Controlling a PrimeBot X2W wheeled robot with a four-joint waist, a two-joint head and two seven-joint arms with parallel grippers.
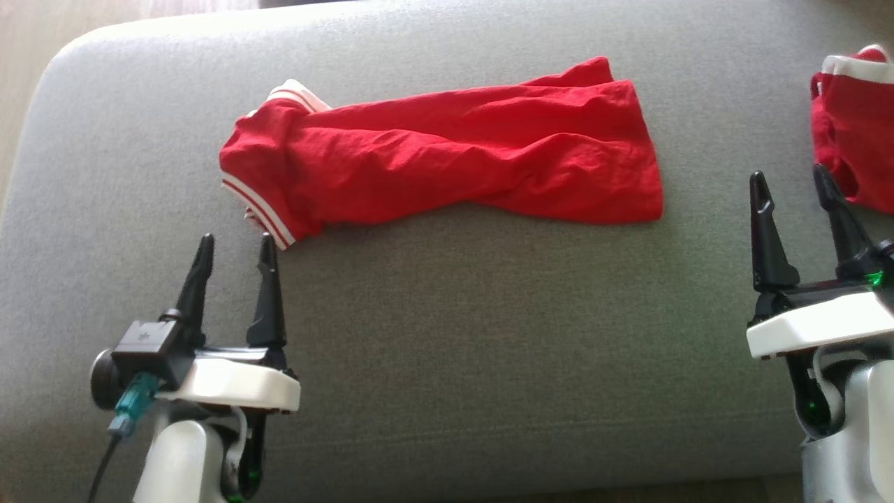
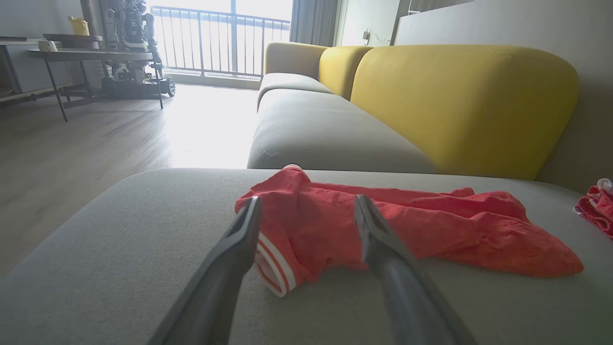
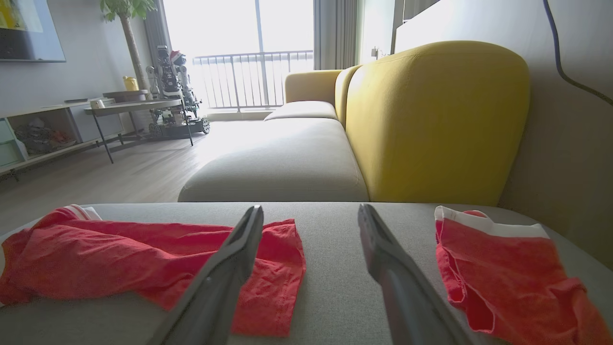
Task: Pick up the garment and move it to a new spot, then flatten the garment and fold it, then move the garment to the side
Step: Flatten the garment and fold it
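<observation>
A red garment (image 1: 447, 154) with white-striped cuffs lies folded into a long band across the grey cushion (image 1: 447, 335), collar and sleeve end to the left. It also lies ahead in the left wrist view as the red garment (image 2: 407, 225) and at the left of the right wrist view as the red garment (image 3: 143, 258). My left gripper (image 1: 236, 241) is open just short of the striped cuff, holding nothing. My right gripper (image 1: 789, 178) is open near the cushion's right side, apart from the garment's right end and empty.
A second red piece with a white band (image 1: 855, 126) lies at the cushion's right edge, just beyond my right gripper; it shows as red cloth (image 3: 507, 273) in the right wrist view. A yellow sofa back (image 2: 459, 105) rises behind. Wooden floor lies past the cushion's left end.
</observation>
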